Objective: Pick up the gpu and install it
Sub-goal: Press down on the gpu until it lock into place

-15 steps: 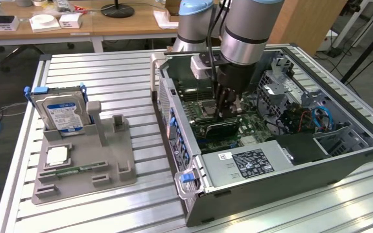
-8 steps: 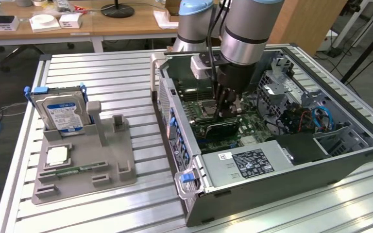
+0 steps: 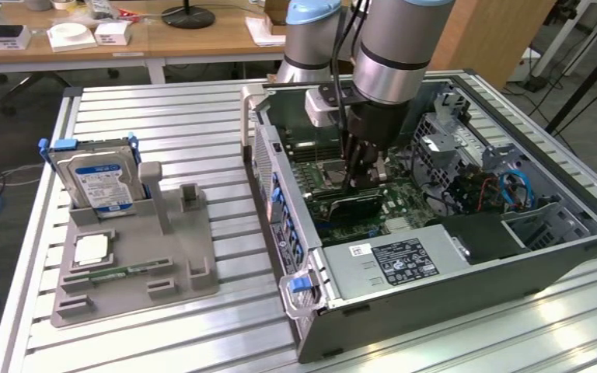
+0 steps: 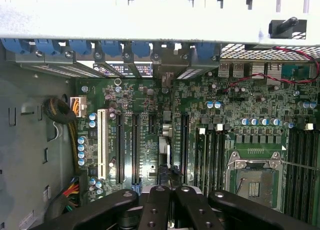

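1. Exterior view: the hand [image 3: 366, 180] is lowered deep into the open computer case [image 3: 403, 303], closed near the top edge of the gpu [image 3: 348, 203], a flat black card that stands on edge over the motherboard [image 3: 403, 210], at or just above its slots.
2. Exterior view: on the table [image 3: 174, 116], to the exterior view's left of the case, a grey holder [image 3: 137, 268] carries the silver hard drive [image 3: 96, 179] with its blue label, and a narrow green memory stick [image 3: 122, 273] lies flat in it. Both sit well apart from the hand.
3. Exterior view: case walls, the drive cage [image 3: 454, 144] and the red and blue cables [image 3: 506, 190] hem the arm in.
4. Wrist view: the fingers [image 4: 155, 202] are drawn close together near the card's thin edge; below run the expansion slots [image 4: 135, 147], the memory slots [image 4: 212, 157] and the CPU socket [image 4: 254, 177].
5. Judgement: the card looks light and stiff but fragile. It is best held by its bare upper edge, near the middle, and kept upright.
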You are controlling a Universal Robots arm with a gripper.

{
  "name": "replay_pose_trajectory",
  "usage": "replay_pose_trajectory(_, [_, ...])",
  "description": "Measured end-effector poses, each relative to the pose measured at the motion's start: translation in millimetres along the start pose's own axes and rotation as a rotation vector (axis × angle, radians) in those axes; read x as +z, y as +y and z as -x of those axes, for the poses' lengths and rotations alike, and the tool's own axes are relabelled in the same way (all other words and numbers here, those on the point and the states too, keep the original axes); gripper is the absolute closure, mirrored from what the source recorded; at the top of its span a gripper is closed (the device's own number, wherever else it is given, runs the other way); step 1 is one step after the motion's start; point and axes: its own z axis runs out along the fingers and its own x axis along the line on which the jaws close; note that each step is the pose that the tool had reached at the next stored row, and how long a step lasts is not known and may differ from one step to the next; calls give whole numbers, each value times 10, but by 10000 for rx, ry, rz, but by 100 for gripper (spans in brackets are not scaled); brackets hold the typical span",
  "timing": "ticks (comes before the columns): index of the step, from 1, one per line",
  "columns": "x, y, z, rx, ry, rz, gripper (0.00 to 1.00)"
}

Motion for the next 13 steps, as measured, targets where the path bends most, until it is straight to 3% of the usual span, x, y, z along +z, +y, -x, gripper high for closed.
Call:
replay_pose_trajectory(3, [10,0,0,0,0,0,89])
replay_pose_trajectory(13, [193,9,0,-1,0,0,89])
